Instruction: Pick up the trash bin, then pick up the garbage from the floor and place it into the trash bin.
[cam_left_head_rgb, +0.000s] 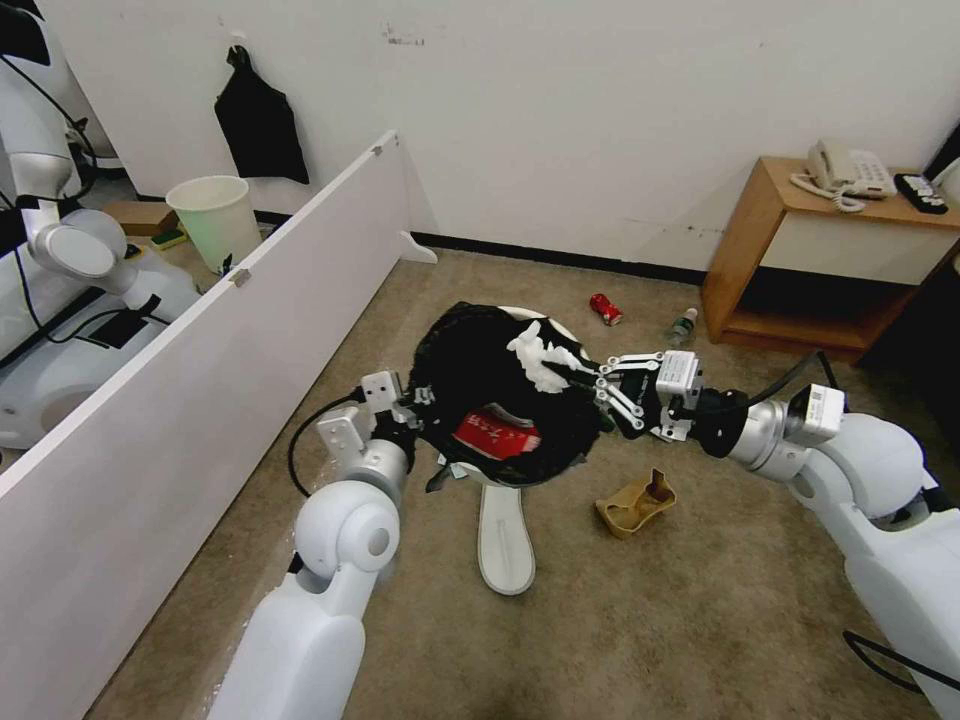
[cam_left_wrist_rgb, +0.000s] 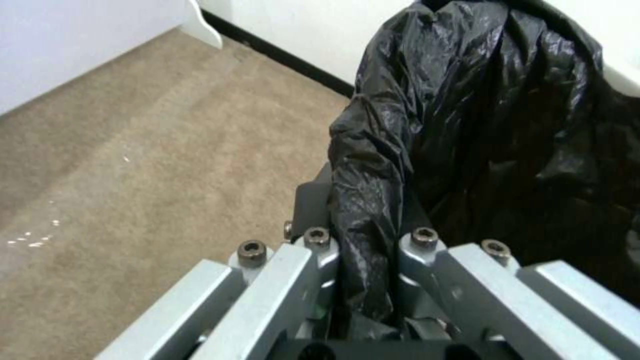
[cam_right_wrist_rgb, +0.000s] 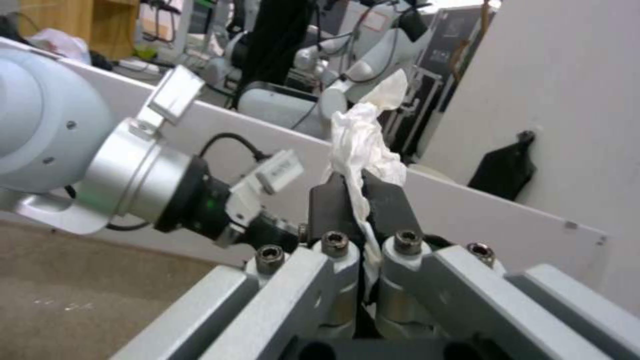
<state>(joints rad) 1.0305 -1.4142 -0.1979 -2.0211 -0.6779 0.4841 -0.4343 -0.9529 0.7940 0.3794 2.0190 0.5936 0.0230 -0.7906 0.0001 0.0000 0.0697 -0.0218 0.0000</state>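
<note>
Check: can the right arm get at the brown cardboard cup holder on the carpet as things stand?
Probably not yet. The brown cardboard cup holder lies on the carpet just beside that arm, nothing over it, but the right pincer is shut on a white tissue above the trash bin, which the left pincer holds.

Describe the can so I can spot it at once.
Start at the wooden side table by the wall. On the carpet just left of its base lie a small bottle and the can. The can is the red one, lying on its side.
</note>
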